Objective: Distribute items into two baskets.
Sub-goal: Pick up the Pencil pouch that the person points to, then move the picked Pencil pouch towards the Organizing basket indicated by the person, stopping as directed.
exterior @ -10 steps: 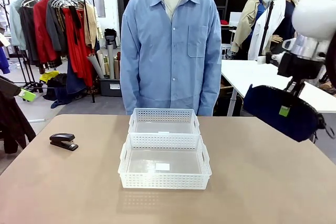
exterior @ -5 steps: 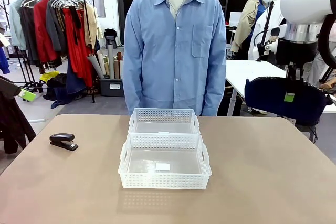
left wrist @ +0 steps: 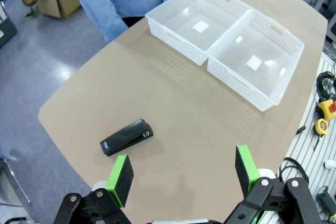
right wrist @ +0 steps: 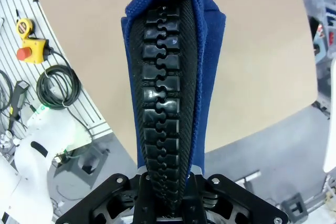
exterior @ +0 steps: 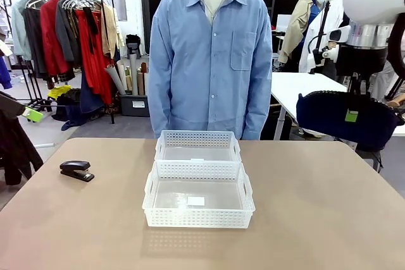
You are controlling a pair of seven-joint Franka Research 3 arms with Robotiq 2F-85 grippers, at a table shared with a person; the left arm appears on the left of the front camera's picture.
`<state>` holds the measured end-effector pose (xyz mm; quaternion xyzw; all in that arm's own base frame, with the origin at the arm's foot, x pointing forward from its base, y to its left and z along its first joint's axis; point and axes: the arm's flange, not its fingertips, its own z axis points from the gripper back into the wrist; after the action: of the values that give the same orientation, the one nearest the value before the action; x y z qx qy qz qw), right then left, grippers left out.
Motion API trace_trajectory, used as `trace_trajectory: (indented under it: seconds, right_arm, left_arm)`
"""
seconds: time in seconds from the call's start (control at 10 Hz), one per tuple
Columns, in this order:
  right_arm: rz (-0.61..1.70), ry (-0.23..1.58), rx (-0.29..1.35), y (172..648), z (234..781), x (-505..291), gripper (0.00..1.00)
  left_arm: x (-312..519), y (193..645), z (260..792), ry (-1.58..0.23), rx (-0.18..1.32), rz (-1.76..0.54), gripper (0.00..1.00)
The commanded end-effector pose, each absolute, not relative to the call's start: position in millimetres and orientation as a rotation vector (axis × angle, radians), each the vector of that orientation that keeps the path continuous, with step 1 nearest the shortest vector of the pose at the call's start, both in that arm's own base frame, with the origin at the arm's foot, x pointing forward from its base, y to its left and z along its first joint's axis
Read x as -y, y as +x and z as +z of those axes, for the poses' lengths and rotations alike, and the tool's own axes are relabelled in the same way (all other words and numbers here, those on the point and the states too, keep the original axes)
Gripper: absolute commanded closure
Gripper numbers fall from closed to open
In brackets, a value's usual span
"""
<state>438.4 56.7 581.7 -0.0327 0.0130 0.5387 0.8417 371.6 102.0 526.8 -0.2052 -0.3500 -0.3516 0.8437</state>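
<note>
The larger basket [exterior: 198,218] sits nearest on the table [exterior: 316,213]. It is empty and open-topped, with a long side facing the robot, so either arm could lower something in from above. Well apart to its left, the black stapler [exterior: 76,170] lies flat and closed on the tabletop, untouched. High over that same side hangs the left gripper [left wrist: 181,172], green pads spread wide with nothing between them. The stapler lies below and just ahead of the pads, which looks like a stance readied for a descent onto it.

Directly behind the larger basket, wall against wall, stands the smaller basket [exterior: 198,138], also empty. The pair forms one compact drop zone.

Far to the right of the larger basket and raised well clear of the table, the right gripper [exterior: 352,113] is clamped on the top edge of the navy pouch [exterior: 329,124]. It pinches the black ridged strip near mid-length, probably so the soft bag hangs level rather than drooping at one end. Neither item is in a basket yet.

Beyond the smaller basket, a person [exterior: 212,61] in a blue shirt stands at the table's far edge, arms down.
</note>
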Motion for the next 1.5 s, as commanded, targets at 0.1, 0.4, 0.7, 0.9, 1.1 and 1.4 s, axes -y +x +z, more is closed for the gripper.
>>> trace_trajectory:
  seconds: [0.1, 0.4, 0.7, 0.9, 1.1, 1.4]
  right_arm:
    - [1.142, -0.086, -0.02, 441.4, 581.4, -57.8, 1.0]
    - [1.142, -0.086, -0.02, 441.4, 581.4, -57.8, 1.0]
    - [1.142, -0.086, -0.02, 441.4, 581.4, -57.8, 1.0]
    - [1.142, -0.086, -0.02, 441.4, 581.4, -57.8, 1.0]
    - [1.142, -0.086, -0.02, 441.4, 581.4, -57.8, 1.0]
    - [1.142, -0.086, -0.02, 441.4, 581.4, -57.8, 1.0]
  left_arm:
    - [-103.6, 371.4, 526.6, -0.448, 0.756, -0.754, 0.0]
    - [-103.6, 371.4, 526.6, -0.448, 0.756, -0.754, 0.0]
    - [-103.6, 371.4, 526.6, -0.448, 0.756, -0.754, 0.0]
    - [-103.6, 371.4, 526.6, -0.448, 0.756, -0.754, 0.0]
    - [-103.6, 371.4, 526.6, -0.448, 0.756, -0.754, 0.0]
    - [-103.6, 371.4, 526.6, -0.448, 0.756, -0.754, 0.0]
